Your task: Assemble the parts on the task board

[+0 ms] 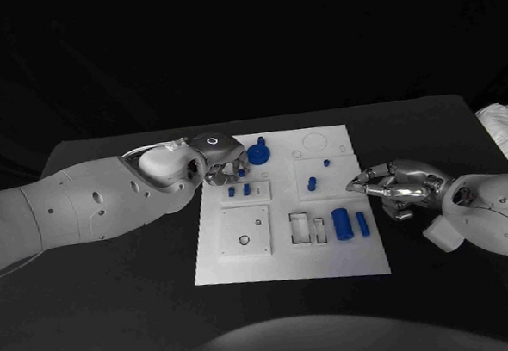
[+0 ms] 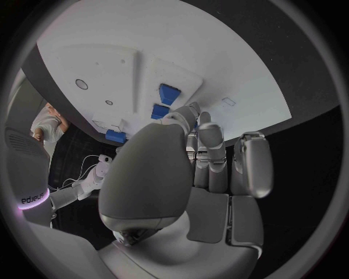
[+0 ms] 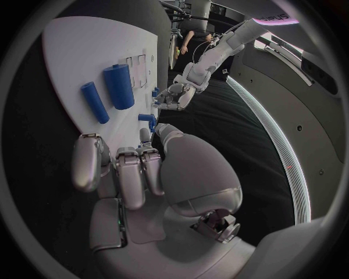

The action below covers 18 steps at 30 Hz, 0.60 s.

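Both my hands hold nothing — left hand (image 1: 219, 169) with fingers (image 2: 209, 152) curled narrow over the task board (image 1: 292, 262) beside two small blue parts (image 2: 164, 102); right hand (image 1: 391, 186) loosely curled at the board's right edge. Beside the board's empty recesses lies a blue cylinder (image 1: 341, 224) — my right wrist view shows it beside a slimmer blue rod (image 3: 95, 102).

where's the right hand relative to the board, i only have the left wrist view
Observer: The right hand hovers at the task board's right edge, beside two blue cylinders.
Operator: is it holding anything
Observer: No part is visible in its fingers; they look curled in the right wrist view.
Operator: and my left hand from above
Observer: The left hand is over the board's upper left, by a round blue part.
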### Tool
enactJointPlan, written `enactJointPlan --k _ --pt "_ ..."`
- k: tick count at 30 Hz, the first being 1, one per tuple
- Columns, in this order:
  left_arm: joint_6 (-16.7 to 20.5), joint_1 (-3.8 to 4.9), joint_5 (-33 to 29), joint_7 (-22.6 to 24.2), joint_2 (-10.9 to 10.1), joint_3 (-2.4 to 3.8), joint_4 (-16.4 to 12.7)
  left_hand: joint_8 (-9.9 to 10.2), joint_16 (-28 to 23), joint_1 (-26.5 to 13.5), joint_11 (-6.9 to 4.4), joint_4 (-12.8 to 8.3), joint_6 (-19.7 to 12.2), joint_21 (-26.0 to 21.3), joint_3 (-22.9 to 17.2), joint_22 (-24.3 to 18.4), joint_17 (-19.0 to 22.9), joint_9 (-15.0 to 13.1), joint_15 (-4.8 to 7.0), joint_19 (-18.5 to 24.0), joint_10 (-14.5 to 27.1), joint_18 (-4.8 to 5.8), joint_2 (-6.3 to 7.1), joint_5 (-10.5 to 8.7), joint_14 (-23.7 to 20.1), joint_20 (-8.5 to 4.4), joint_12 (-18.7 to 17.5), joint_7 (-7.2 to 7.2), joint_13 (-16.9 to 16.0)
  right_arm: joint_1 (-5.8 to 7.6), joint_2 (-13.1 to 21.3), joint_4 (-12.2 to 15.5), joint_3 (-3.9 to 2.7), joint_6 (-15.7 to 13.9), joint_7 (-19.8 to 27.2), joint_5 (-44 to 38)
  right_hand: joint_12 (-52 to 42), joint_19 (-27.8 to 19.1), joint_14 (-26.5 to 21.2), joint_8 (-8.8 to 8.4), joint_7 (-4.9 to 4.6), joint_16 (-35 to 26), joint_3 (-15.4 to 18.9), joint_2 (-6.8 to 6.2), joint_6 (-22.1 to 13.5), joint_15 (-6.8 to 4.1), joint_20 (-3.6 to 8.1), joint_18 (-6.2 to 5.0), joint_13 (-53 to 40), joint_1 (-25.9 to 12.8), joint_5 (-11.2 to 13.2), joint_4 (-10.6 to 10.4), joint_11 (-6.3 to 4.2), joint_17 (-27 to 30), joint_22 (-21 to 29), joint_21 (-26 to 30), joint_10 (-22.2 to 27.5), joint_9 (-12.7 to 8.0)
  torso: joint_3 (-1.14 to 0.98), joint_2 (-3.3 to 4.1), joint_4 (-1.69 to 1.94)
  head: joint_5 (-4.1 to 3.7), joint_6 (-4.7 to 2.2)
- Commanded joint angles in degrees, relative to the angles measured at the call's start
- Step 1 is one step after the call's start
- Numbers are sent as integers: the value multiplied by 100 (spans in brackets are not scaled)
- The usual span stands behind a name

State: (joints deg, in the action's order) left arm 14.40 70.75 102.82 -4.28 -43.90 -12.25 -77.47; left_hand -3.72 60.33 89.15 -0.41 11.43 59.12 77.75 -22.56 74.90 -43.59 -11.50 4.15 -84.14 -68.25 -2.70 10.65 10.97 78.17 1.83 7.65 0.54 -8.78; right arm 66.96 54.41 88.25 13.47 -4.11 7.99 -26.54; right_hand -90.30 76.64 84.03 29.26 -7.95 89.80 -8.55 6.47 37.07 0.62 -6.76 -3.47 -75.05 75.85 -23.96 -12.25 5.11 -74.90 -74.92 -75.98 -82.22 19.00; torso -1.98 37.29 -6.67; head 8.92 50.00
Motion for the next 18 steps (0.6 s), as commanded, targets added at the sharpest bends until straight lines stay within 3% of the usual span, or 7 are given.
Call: enactJointPlan --k 1,6,9,11,15,18 --pt "154 0 83 -100 -22 4 -15 23 -13 -64 44 18 -200 -19 -30 1157 -3 51 -17 -122 3 7 71 -43 -18 50 -52 72 14 -4 2 3 0 86 26 -16 30 -25 597 3 20 20 -16 0 -17 -28 -3 -64 -1495 -5 -21 -17 -200 -1510 -960 31 -778 -7 3 1 -3 4 0" --pt "767 1 138 -96 -134 19 -73 21 46 -135 75 134 -786 22 18 1171 -29 208 -29 -149 69 15 173 -271 35 64 -138 314 49 -4 19 -2 0 42 64 -16 30 -38 597 3 18 20 -15 -6 -17 -28 -3 -68 -1495 -4 -21 -14 -199 -1510 -955 45 -778 -7 8 0 4 -11 0" --pt "1165 9 149 -70 -250 69 -140 16 86 -117 103 301 -1237 43 208 1179 -47 334 -48 -166 233 20 233 -441 72 73 -227 512 81 -4 39 -5 0 -16 115 -17 30 -52 597 8 12 20 -3 -29 -8 -26 -5 -71 -1495 -11 -8 -11 -193 -1510 -950 60 -778 -6 10 -8 5 -8 0" --pt "1318 24 150 -49 -307 99 -168 11 95 -72 118 381 -1346 44 318 1180 -45 371 -56 -170 316 21 245 -479 78 79 -264 592 93 -4 54 -2 0 -48 141 -19 30 -70 597 18 10 20 9 -58 10 -22 -7 -76 -1495 -10 16 0 -188 -1510 -942 81 -778 -3 10 -12 8 2 0" --pt "1565 143 152 -28 -483 152 -239 32 90 13 168 523 -1897 12 787 1173 -7 526 -93 -163 869 17 284 -708 67 102 -384 740 180 21 118 38 0 -154 219 -67 45 -363 597 46 3 20 39 -197 81 10 -25 -156 -1470 109 270 143 -162 -1510 -831 396 -741 -1 6 -13 17 -7 0" --pt "1517 280 200 -70 -634 168 -285 26 65 12 164 524 -1950 -38 974 1162 49 567 -103 -146 1274 7 300 -767 34 114 -392 801 255 106 168 89 -1 -286 266 -222 287 -529 561 43 -14 -6 97 -274 112 21 -40 -200 -1106 176 626 221 -158 -1479 -766 595 -206 -13 8 -11 18 -18 0"
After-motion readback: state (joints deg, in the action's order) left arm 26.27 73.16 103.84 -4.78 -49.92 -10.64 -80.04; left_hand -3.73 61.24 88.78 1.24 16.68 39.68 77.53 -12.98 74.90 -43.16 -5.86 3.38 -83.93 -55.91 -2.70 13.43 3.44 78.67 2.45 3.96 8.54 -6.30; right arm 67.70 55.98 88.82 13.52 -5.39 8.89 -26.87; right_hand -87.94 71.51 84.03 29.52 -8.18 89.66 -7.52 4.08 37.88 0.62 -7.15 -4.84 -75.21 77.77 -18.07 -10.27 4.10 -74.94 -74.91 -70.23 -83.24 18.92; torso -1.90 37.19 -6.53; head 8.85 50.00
